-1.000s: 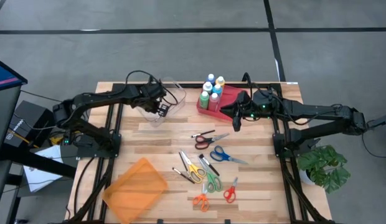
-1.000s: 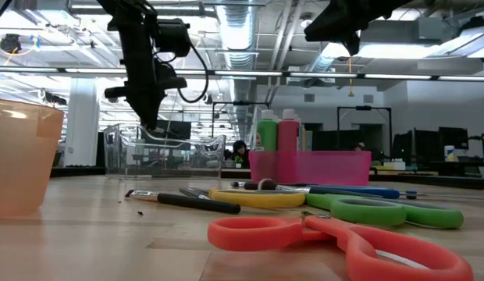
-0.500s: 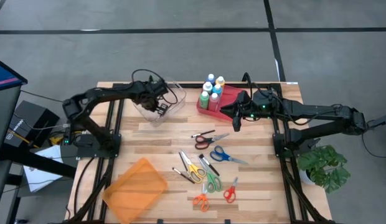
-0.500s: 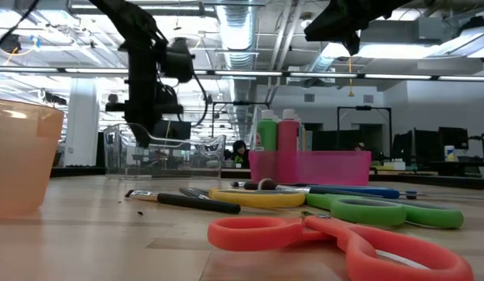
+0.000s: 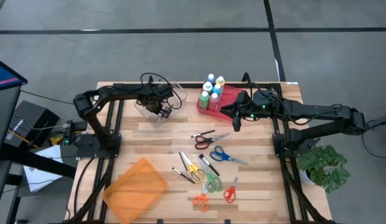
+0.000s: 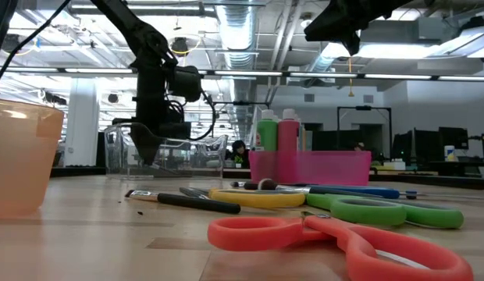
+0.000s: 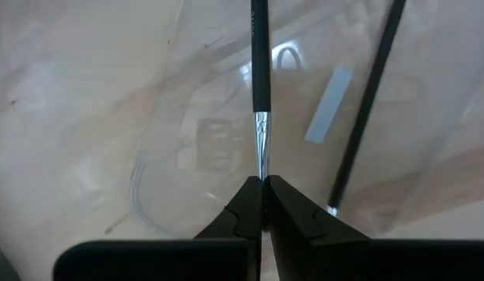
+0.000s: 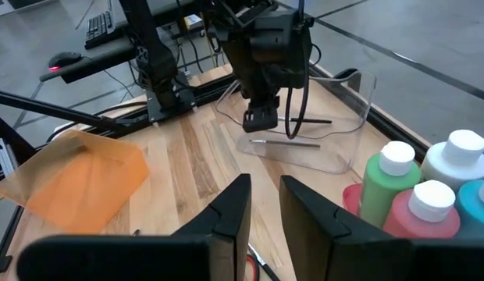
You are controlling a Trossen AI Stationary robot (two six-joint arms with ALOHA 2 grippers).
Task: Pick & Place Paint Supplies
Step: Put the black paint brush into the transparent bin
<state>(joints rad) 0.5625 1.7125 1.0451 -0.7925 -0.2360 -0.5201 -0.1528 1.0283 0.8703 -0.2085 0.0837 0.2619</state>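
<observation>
Your left pincer [image 7: 263, 187] is clamped on a thin paintbrush [image 7: 260, 86], low over the clear bin [image 5: 160, 99] near the surface's far edge, prob. to drop it in. Right pincer [image 8: 264, 204] hovers slightly apart, empty, by the paint bottles [image 5: 213, 90], all in the pink tray [image 5: 218, 107] at far edge.

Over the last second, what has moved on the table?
The left hand, shut on a thin paintbrush, has sunk lower into the clear bin. The right hand stayed beside the pink tray; paint bottles and scissors unchanged.
</observation>
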